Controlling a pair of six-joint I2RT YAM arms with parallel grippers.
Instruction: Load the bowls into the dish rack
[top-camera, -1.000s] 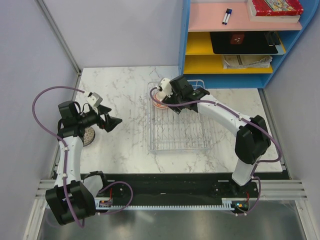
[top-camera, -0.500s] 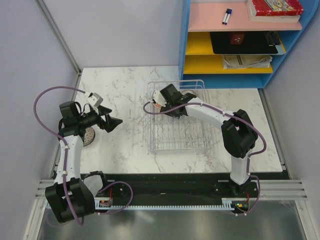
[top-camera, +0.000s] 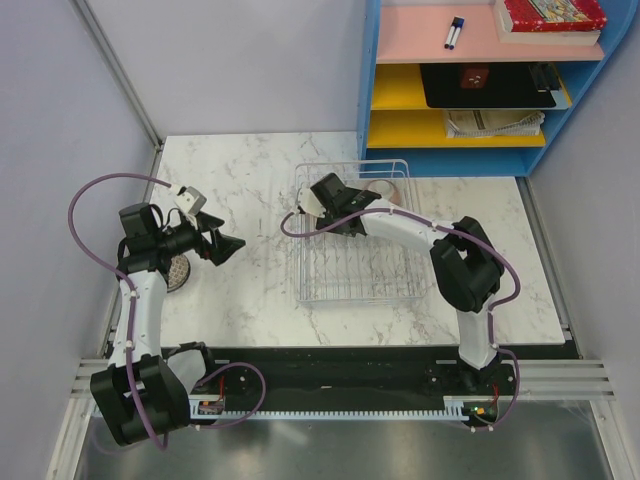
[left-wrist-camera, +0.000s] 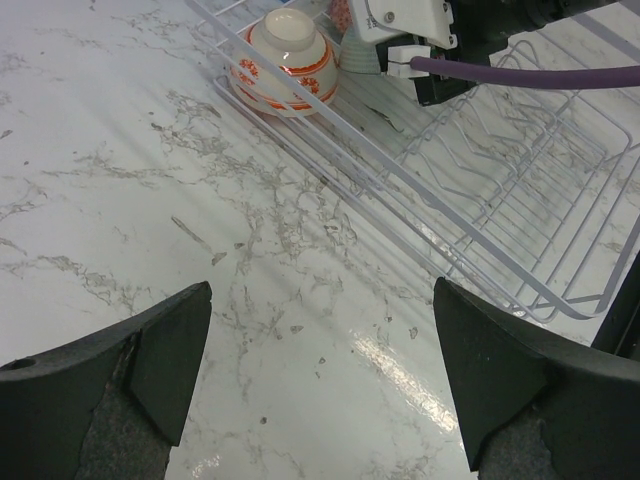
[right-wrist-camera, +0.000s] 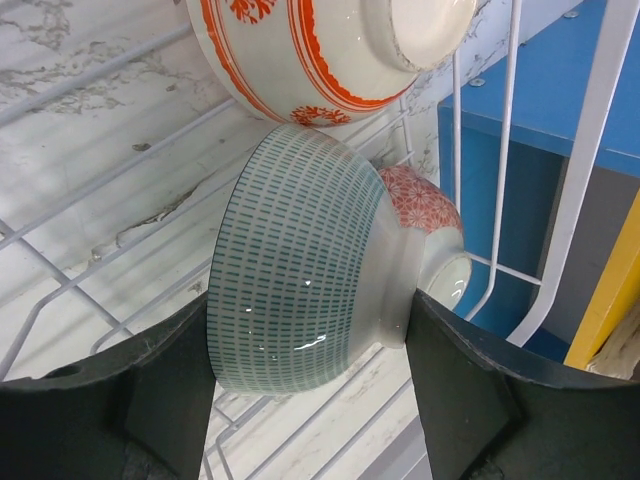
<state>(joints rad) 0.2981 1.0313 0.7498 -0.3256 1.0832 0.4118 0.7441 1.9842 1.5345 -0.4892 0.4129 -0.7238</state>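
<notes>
My right gripper (right-wrist-camera: 310, 312) is shut on a blue dash-patterned bowl (right-wrist-camera: 300, 250), one finger at its rim and one at its foot, low over the dish rack's wires (right-wrist-camera: 90, 270). Beside it in the rack lie an orange-red patterned bowl (right-wrist-camera: 320, 50) and a red floral bowl (right-wrist-camera: 428, 212). In the top view this gripper (top-camera: 322, 202) is in the rack's (top-camera: 355, 298) far left corner. My left gripper (top-camera: 222, 238) is open and empty above bare marble (left-wrist-camera: 320, 288). A brown patterned bowl (top-camera: 178, 271) sits on the table by the left arm. The orange-red bowl (left-wrist-camera: 285, 60) also shows in the left wrist view.
A blue shelf unit (top-camera: 480, 80) with books and pens stands just behind the rack's far right side. Grey walls close the left side and back. The right arm's purple cable (left-wrist-camera: 530, 72) hangs over the rack.
The right arm has swung its elbow left and its gripper has turned and lowered into the rack's far left corner with the bowl. The left arm has not moved.
</notes>
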